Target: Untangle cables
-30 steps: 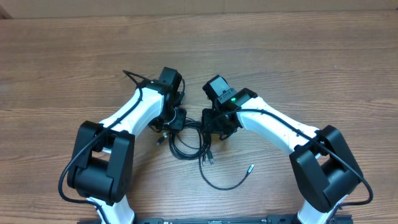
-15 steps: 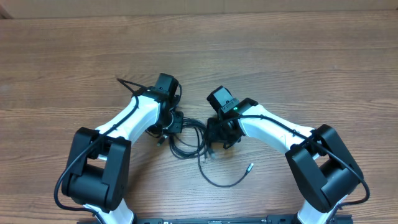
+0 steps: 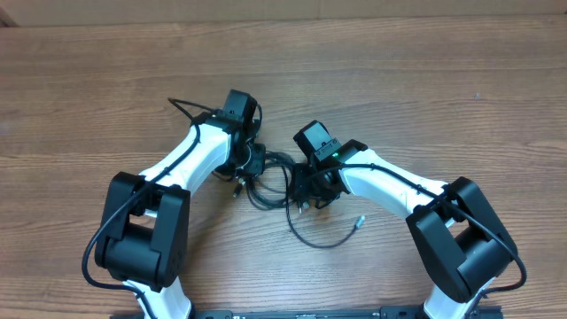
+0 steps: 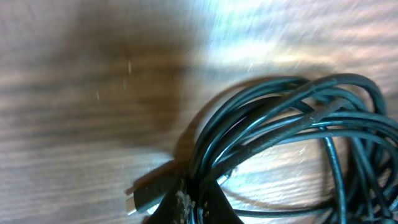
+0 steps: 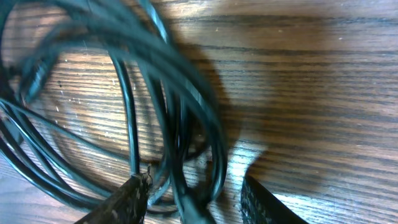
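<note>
The cables (image 3: 271,182) lie as a black tangle on the wooden table between my two arms. One loop (image 3: 317,241) trails toward the front and ends in a silver plug tip (image 3: 359,220). My left gripper (image 3: 252,165) is at the tangle's left side. In the left wrist view the left gripper (image 4: 198,203) is shut on several strands of the cables (image 4: 280,118), with a plug (image 4: 146,198) just beside it. My right gripper (image 3: 310,191) is over the tangle's right side. In the right wrist view the right gripper (image 5: 196,198) is open, its fingers (image 5: 127,200) astride strands of the cables (image 5: 168,81).
Bare wooden tabletop (image 3: 425,80) stretches behind and to both sides of the arms. The arms' own thicker black wires (image 3: 190,111) loop off the wrists. The two wrists stand close together over the tangle.
My left gripper has shut on the cable bundle. My right gripper's jaws have widened. The trailing loop and its plug tip have been drawn in slightly toward the tangle.
</note>
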`<state>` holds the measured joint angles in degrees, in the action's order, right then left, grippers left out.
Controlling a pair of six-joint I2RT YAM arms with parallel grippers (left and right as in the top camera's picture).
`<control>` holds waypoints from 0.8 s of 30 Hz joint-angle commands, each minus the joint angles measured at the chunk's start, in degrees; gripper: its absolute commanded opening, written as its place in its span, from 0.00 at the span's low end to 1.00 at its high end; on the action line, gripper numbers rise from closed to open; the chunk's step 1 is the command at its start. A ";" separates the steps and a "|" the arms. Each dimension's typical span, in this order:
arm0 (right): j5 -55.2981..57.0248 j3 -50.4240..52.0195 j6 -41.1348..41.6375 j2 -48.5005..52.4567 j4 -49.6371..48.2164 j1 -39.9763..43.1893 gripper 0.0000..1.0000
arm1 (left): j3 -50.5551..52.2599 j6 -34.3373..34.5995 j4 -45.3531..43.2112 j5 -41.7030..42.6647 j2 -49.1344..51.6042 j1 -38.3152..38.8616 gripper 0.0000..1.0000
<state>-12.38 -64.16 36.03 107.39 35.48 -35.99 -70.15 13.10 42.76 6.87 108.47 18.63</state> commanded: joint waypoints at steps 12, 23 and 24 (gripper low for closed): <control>0.94 0.42 0.15 0.00 -1.68 -0.04 0.51 | 4.31 0.44 5.38 2.43 0.66 0.68 0.35; 0.96 0.44 0.13 0.00 -1.36 -0.04 0.51 | 4.37 4.11 8.02 2.43 0.66 0.68 0.43; 0.96 0.44 0.13 0.00 -1.38 -0.04 0.52 | 4.07 4.09 8.02 2.67 0.63 0.61 0.44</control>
<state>-11.99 -64.16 36.01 107.39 34.22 -35.99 -66.63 15.11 50.39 9.02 108.55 19.14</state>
